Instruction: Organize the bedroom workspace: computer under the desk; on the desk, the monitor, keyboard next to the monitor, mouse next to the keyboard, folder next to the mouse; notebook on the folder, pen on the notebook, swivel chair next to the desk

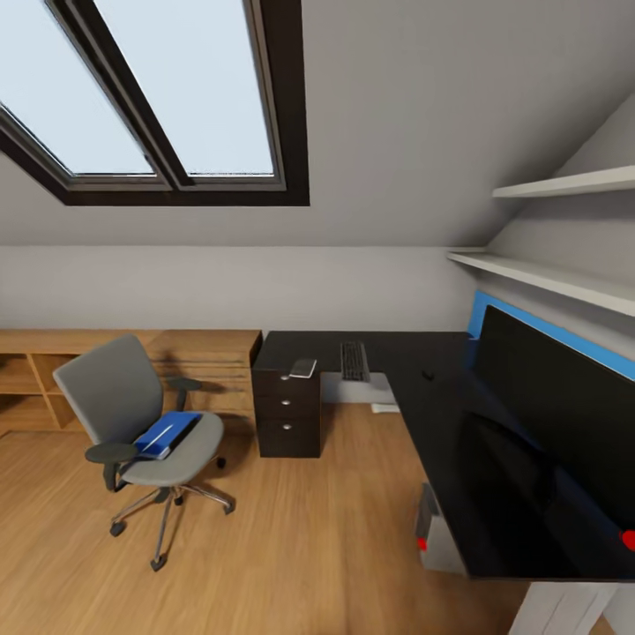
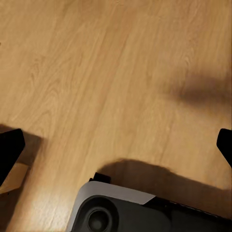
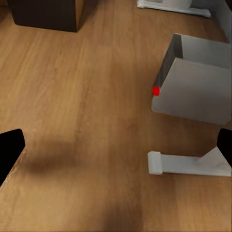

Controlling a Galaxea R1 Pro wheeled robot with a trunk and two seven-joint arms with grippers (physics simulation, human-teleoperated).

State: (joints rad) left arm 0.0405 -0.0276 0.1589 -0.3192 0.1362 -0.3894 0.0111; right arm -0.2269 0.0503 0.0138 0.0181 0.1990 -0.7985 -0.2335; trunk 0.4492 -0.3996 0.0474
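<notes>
The grey swivel chair stands on the floor left of the desk, with the blue folder lying on its seat. On the black desk top lie the keyboard and, to its right, the small mouse. The monitor stands along the desk's right side. A pale flat thing, maybe the notebook, rests above the drawers. I cannot make out the pen. The computer sits under the desk. Both my left gripper and right gripper hang open over the floor, holding nothing.
Black drawers close the desk's left end, and a low light-wood cabinet runs along the back wall behind the chair. Two white shelves hang above the monitor. A white desk foot lies near the computer. My base shows below the left gripper.
</notes>
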